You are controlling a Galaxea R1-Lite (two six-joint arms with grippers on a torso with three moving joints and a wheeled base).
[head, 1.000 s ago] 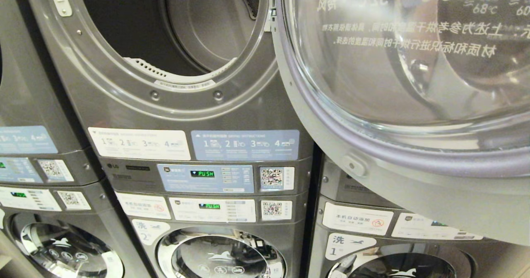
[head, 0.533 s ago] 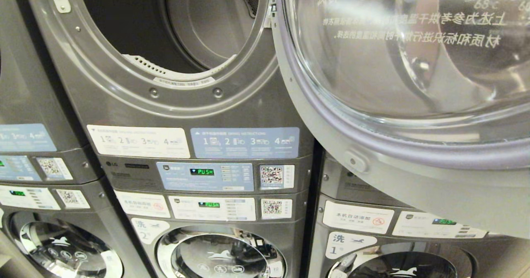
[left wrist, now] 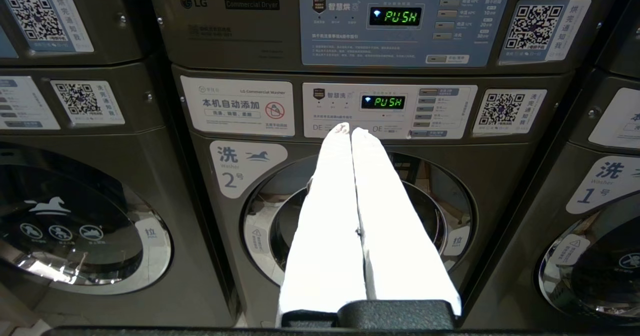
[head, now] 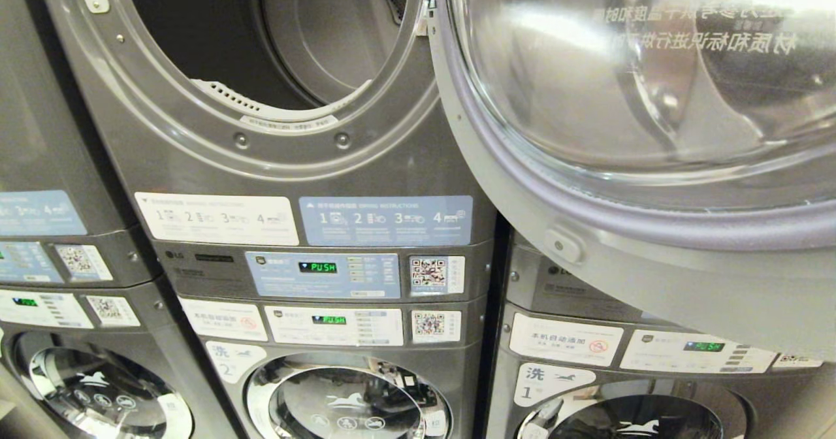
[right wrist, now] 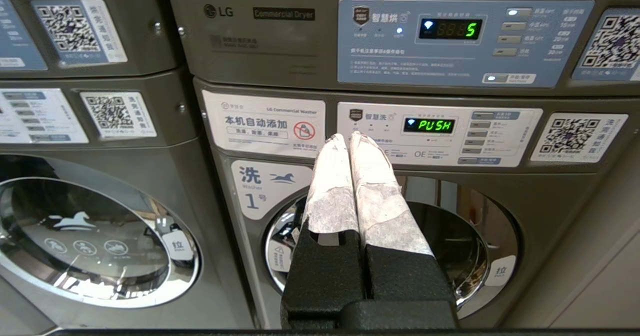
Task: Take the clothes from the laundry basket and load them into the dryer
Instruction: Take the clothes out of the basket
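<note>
Whole head view has slid upward against a second ago — panels and door sit higher in frame, so it's the camera tilting down with the torso; nothing on the machines has shifted.

Biggest item: a wall of stacked grey machines, dryers above, washers below. The middle dryer [head: 274, 53] stands open, its drum dark and, as far as can be seen, without clothes. Its glass door [head: 627, 132] is swung out to the robot's right and fills that side of the view, overlapping the neighbouring stack — parked wide, presumably so the opening is free for loading.

Below the opening sit the instruction stickers, then the dryer control panel [head: 323, 274] reading PUSH, then the washer panel with the same reading. Washer no. 2 [left wrist: 357, 221] is under the open dryer; washer no. 1 [right wrist: 400, 246] is to its right.

Both arms hang low, level with the washer doors, out of the head view. Left gripper [left wrist: 347, 128] points at washer 2's panel, white fingers pressed together, nothing between them. Right gripper [right wrist: 348, 137] points at washer 1's panel, wrapped fingers likewise pressed together, nothing held.

Laundry basket and clothes are not in any view — likely lower down or off to the side. Judgement: task is at the very start, with the dryer ready and no garment picked. Bending down probably serves to find the basket.
</note>
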